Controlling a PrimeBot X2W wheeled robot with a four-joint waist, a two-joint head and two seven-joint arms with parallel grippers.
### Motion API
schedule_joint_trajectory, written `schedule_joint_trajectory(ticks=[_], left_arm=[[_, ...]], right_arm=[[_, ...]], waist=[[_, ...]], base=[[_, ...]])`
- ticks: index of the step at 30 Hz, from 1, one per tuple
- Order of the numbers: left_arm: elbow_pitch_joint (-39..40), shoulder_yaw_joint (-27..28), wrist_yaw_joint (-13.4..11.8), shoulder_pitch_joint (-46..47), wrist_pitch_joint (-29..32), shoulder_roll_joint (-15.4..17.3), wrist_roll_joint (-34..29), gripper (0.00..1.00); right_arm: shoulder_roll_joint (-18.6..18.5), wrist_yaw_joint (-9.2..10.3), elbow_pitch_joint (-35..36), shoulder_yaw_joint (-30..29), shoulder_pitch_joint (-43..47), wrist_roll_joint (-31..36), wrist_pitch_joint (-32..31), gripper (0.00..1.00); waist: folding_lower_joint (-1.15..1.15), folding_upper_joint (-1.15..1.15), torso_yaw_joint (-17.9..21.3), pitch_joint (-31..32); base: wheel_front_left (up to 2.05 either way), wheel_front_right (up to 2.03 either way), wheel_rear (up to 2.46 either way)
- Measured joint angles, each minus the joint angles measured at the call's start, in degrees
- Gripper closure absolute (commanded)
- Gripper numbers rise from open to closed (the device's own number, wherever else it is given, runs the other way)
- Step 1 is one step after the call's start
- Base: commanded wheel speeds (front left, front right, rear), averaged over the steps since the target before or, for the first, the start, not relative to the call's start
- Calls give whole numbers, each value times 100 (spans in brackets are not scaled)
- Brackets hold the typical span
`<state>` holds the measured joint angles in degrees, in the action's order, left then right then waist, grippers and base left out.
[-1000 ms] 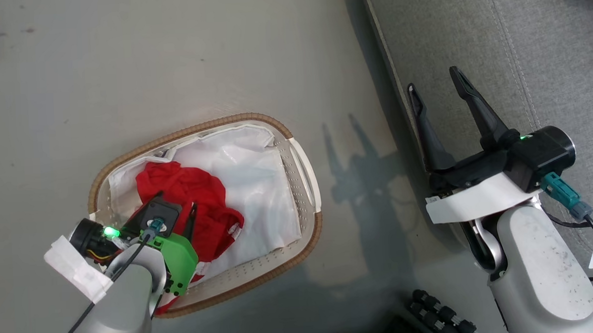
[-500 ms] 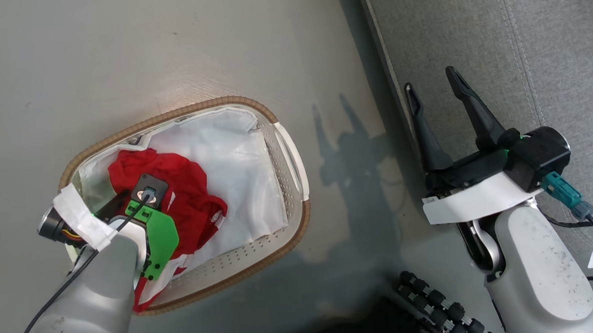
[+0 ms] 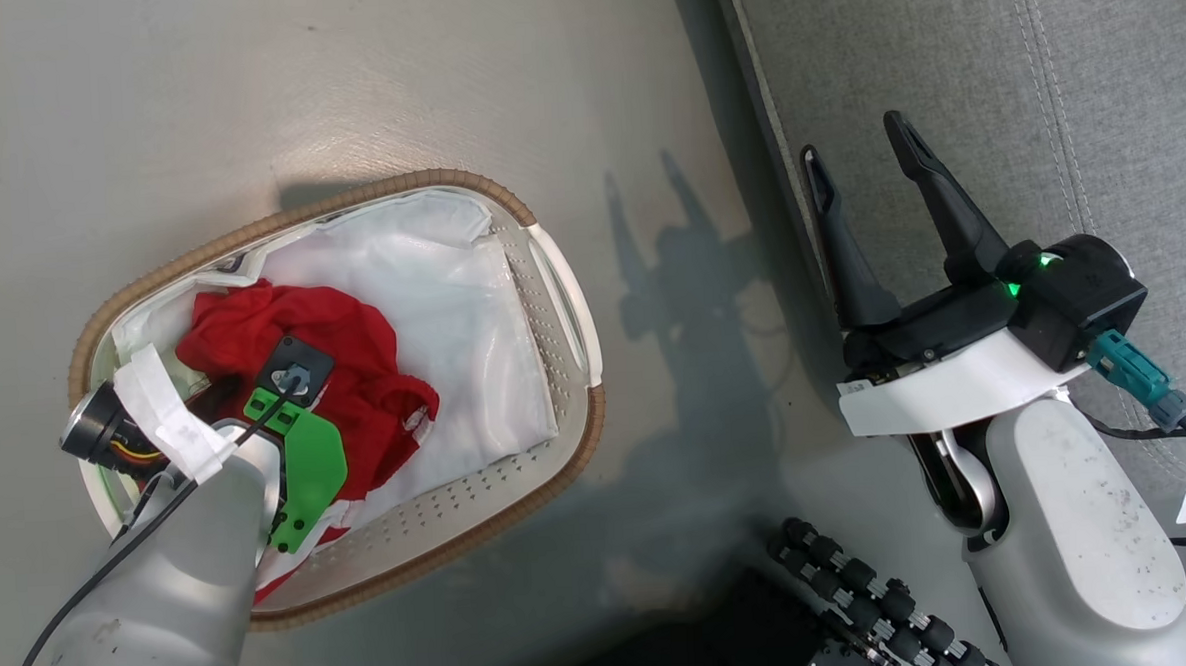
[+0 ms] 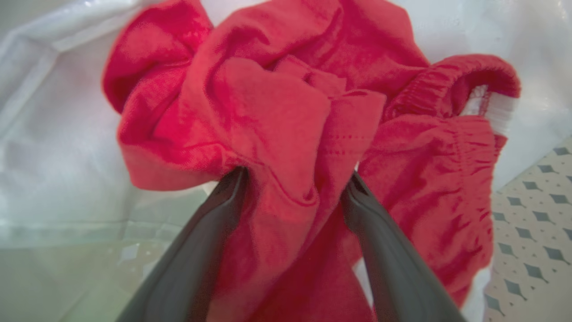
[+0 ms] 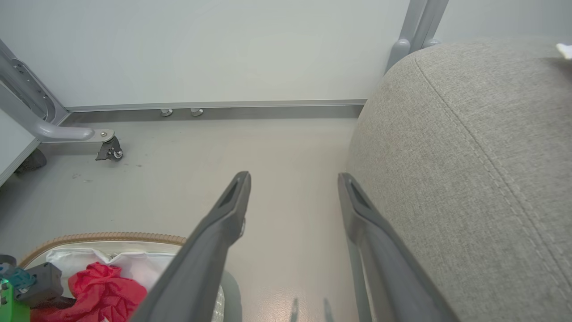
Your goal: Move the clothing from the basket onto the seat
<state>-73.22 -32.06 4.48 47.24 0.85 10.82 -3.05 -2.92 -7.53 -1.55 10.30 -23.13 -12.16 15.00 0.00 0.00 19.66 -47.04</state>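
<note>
Clothing: crumpled soft red garments (image 3: 353,333), heaped in the oval white perforated plastic basket (image 3: 460,494) with brown woven rim, on its white cloth liner (image 3: 451,299).
Left gripper (image 4: 295,179): spread wide, straddling a red fold (fabric touching both fingers).
Right gripper (image 3: 852,137): agape, empty, over the edge of the large grey fabric sofa seat (image 3: 941,58).

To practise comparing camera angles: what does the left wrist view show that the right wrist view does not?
Left wrist view: the left gripper, open, straddling a fold of the red clothing, with an elastic waistband. Right wrist view: the right gripper open in the air, the grey sofa, the floor, a caster wheel. Shared: the clothing, the white liner, the basket.
</note>
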Motion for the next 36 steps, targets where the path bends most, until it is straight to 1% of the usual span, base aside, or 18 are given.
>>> schedule_joint_trajectory(ticks=[1, 2, 3, 4, 11, 17, 24, 27, 33, 36], left_arm=[[-3, -9, 5, 3, -18, 0, 9, 0], [-7, -1, 18, 4, -16, -2, 40, 30], [-12, 2, 41, 4, -43, -1, 69, 86], [-15, 0, 53, 4, -56, -1, 104, 100], [-38, -33, 91, -68, -182, -24, 216, 100], [-49, 0, 156, -291, -582, -115, 392, 100], [-48, -21, 196, -516, -1190, -393, 568, 100], [-2, 30, 199, -675, -1430, -527, 720, 100], [359, 77, 170, -967, -1563, -688, 943, 100], [814, 143, 163, -1241, -1581, -715, 1068, 100]], right_arm=[[0, 0, 5, -5, -7, -4, 0, 0], [-1, 0, 8, -9, -9, -7, 0, 0], [-1, 0, 8, -10, -9, -9, 0, 0], [0, 0, 8, -8, -10, -9, 0, 0], [1, 0, -22, -46, -87, 13, 0, 0], [3, 0, -122, -57, -94, 75, 0, 0], [7, 0, -316, -112, -83, 160, 0, 0], [8, 0, -461, -141, -17, 277, 0, 0], [9, 0, -592, -171, 62, 432, 0, 0], [10, 0, -667, -158, 177, 470, 0, 0]], waist=[[0, 0, 9, -15], [0, 0, 13, -25], [0, 0, 17, -32], [0, 0, 20, -31], [0, 0, -9, 84], [0, 0, -50, 354], [0, 0, -132, 834], [-1, 0, -224, 1162], [-1, 0, -412, 1684], [-1, 0, -513, 1960]], base=[[0, 0, 0], [0, 0, 0], [0, 0, 0], [0, 0, 0], [0, 0, 0], [0, 0, 0], [0, 0, 0], [0, 0, 0], [0, 0, 0], [0, 0, 0]])
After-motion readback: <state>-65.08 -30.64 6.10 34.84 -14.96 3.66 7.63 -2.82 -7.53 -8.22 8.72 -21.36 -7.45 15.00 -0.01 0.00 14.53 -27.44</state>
